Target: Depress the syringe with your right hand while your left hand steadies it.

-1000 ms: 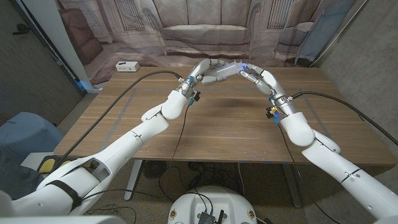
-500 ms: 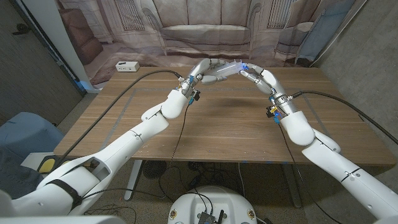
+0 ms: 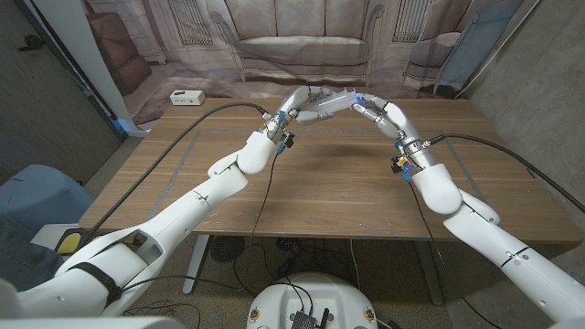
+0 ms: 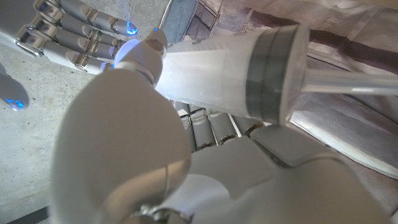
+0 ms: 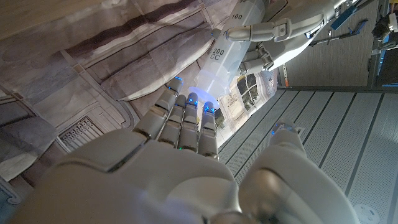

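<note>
Left hand (image 3: 306, 103) grips syringe (image 3: 340, 98) barrel above table (image 3: 320, 183); right hand (image 3: 377, 112) fingertips on its end, holding nothing.

Translucent plastic syringe (image 4: 224, 78); glossy white robot hand (image 4: 118, 149); wooden table (image 3: 320, 192).

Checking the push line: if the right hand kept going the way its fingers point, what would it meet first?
Most likely the syringe: the right hand has its fingertips at that clear barrel's end, which the left hand holds. Actual contact is hard to judge.
</note>
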